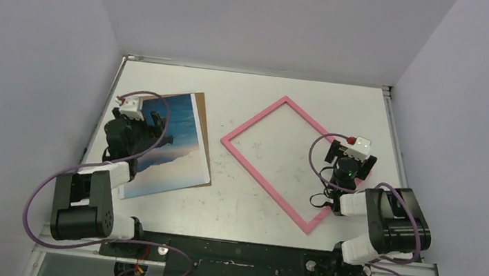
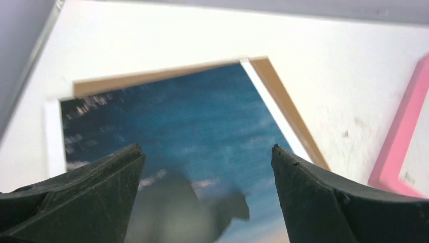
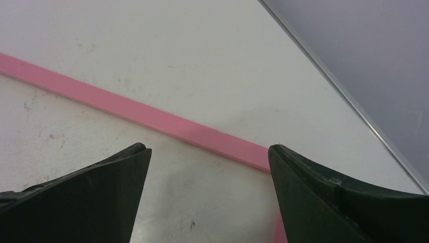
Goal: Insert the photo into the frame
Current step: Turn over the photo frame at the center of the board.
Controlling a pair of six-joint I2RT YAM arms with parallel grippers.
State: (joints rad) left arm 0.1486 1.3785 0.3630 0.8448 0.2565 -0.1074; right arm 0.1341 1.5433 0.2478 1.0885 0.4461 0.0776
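Note:
The photo (image 1: 182,146), deep blue sea with pale sand at its near end, lies flat on the left of the table on a brown backing board (image 1: 204,128). My left gripper (image 1: 159,130) hovers over the photo's left part, open and holding nothing. In the left wrist view the photo (image 2: 202,111) fills the space between the fingers of the left gripper (image 2: 205,149). The pink frame (image 1: 264,183) lies face up, turned like a diamond, right of centre. My right gripper (image 1: 349,155) stands open above its right corner. The right wrist view shows a frame rail (image 3: 152,114) just beyond the right gripper (image 3: 207,147).
The backing board (image 2: 286,104) sticks out past the photo's far and right edges. A frame corner (image 2: 399,136) lies to the right of it. Grey walls close in the white table (image 1: 254,87) on three sides, and a metal edge strip (image 3: 354,106) runs near the right gripper.

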